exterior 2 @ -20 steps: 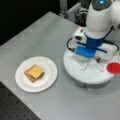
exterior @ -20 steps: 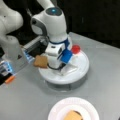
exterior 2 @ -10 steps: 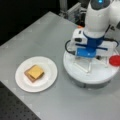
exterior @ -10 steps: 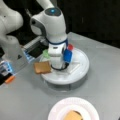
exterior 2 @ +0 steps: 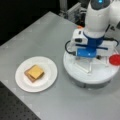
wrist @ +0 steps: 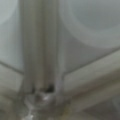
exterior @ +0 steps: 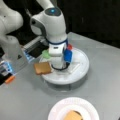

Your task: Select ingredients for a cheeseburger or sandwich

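The grey surface (exterior 2: 37,37) carries everything. Over it the white arm (exterior: 51,25) bends down onto the round white tray (exterior 2: 100,75), and its tool (exterior: 58,65) sits low inside the tray's dividers; I cannot tell how far its jaws are parted or whether they grip anything. Well away from the tool, the white plate (exterior 2: 47,72) holds the sandwich (exterior 2: 34,73), a toast square with yellow cheese on top. Just beside the tool, a toast square (exterior: 43,68) lies at the tray's edge. Behind it sit the green lettuce (exterior: 45,53) and a red disc (exterior 2: 115,60) on the rim.
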Robot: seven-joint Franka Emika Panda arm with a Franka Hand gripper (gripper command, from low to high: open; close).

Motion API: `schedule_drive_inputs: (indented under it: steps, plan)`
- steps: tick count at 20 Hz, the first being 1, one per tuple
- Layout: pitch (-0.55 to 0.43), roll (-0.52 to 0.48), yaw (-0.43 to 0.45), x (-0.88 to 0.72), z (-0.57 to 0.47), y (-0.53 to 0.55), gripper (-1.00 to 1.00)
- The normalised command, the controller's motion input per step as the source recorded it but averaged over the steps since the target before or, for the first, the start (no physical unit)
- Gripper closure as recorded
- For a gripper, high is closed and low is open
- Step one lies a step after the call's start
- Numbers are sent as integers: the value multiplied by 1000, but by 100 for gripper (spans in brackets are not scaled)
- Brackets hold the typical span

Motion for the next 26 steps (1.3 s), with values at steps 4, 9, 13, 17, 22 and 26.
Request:
schedule_drive_inputs:
  steps: [4,9,13,17,22,26]
  plan:
    - [-134,51,232,-235,-124,-147,-100]
    - [-136,71,250,-231,-116,-152,-100]
    - [-138,95,224,-215,-109,-165,-100]
    - [-134,112,232,-201,-102,-186,-100]
    - [-133,110,225,-196,-107,-218,-100]
    - [-137,96,228,-204,-113,-241,-100]
